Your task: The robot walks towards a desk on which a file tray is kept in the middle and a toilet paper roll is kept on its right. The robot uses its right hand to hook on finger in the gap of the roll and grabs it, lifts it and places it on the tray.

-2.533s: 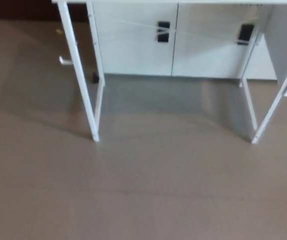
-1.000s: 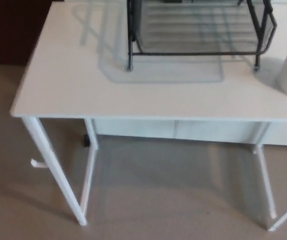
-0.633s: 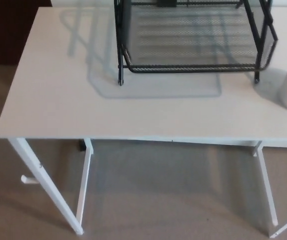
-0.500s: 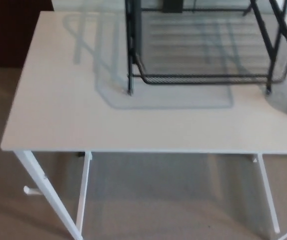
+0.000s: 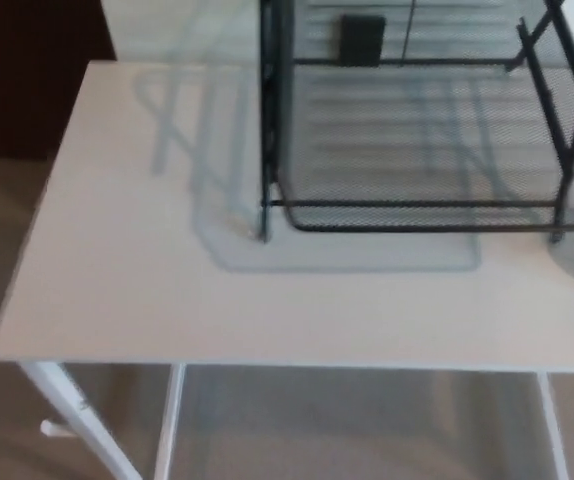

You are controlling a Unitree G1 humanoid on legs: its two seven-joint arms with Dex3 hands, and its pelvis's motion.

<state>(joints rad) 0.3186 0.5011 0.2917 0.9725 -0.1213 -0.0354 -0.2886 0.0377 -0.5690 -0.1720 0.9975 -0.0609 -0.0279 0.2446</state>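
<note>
A black wire-mesh file tray stands on the white desk, filling the upper right of the head view. Its mesh bottom shelf is bare. The toilet paper roll lies outside the picture; only a faint grey shadow shows at the right edge beside the tray. Neither of my hands shows in the view.
The desk's front edge runs across the lower part of the picture, with white legs below it at the left. A small black handle on a white cabinet door shows behind the tray. A dark wall area lies beyond the desk's left end.
The camera has moved closer and higher over the desk: the tray looks larger and lower in the picture, and the roll has slid out of view at the right edge.
</note>
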